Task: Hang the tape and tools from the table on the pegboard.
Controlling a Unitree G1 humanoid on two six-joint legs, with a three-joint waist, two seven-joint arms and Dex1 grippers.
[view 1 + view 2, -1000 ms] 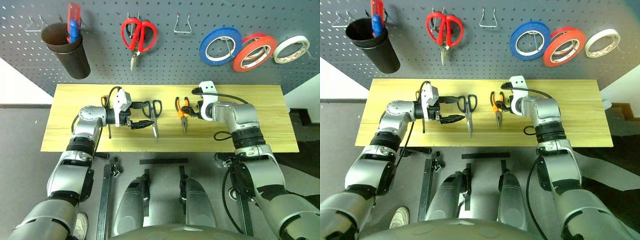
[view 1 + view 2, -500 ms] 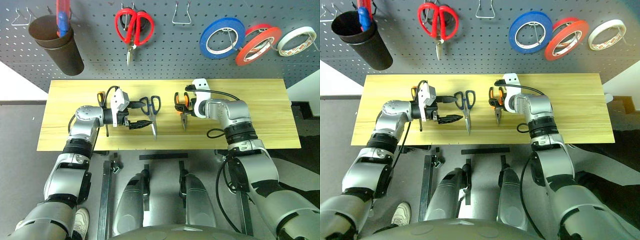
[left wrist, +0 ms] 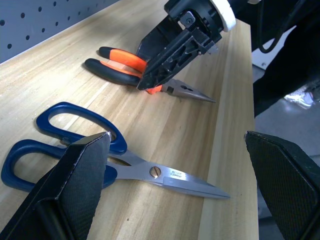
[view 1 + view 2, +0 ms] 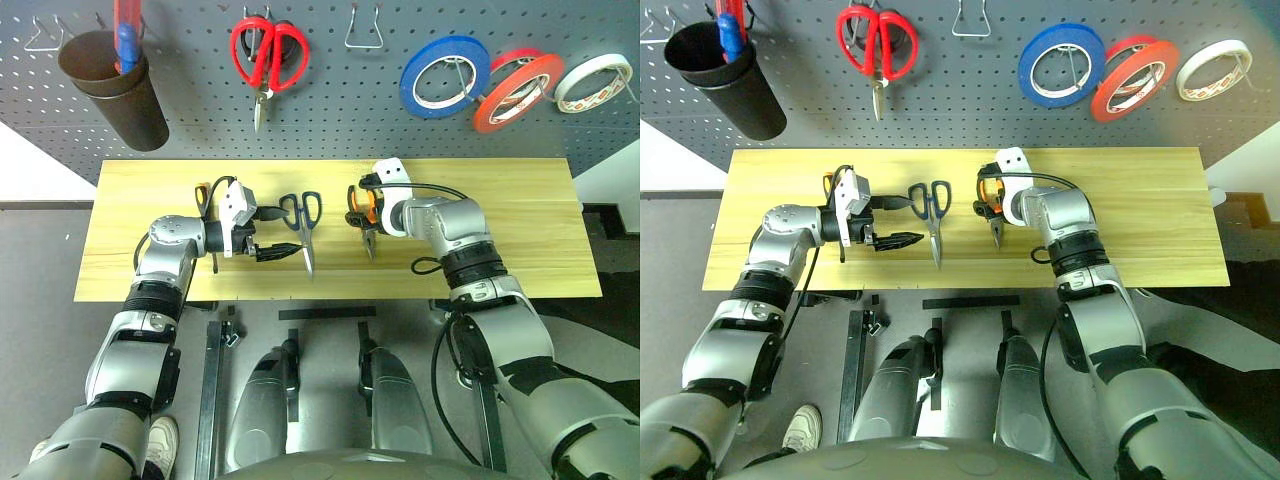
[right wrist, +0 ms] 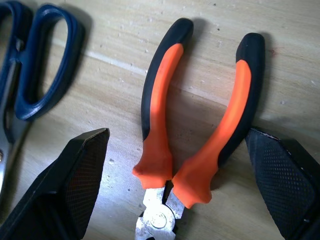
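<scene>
— Right, starting at the far left of the pegboard [image 4: 330,110]: hanging there a dark cup [image 4: 112,88] with a red and blue item poking out, then red-handled scissors [image 4: 266,58] on a hook, then an unused wire hook [image 4: 363,28].

— And running on rightward along the board?

— Hanging side by side a blue tape ring [image 4: 444,77], the red tape [image 4: 512,92] overlapping a thin red ring behind it, and a pale ring [image 4: 594,81] at the far end.

— Now down on the bench [image 4: 520,215], again from the left?

— Lying near the left gripper's wrist a small orange-and-black screwdriver [image 4: 203,196], partly hidden. Hovering well above the wood the left gripper [image 4: 283,231], fingers [image 3: 75,187] spread wide, pointing rightward at the blue-handled scissors [image 4: 303,225], gripping nothing.

— And the scissors themselves?

— Lying flat, handles toward the board, blades toward the front edge, between the two grippers.

— Further right?

— Lying flat just beside the scissors the pliers [image 5: 192,125], handles toward the board. Reaching down over them the right gripper [image 5: 177,192], fingers [image 5: 75,185] spread on either side of the orange handles, one finger close against the right handle, not squeezing them.
</scene>
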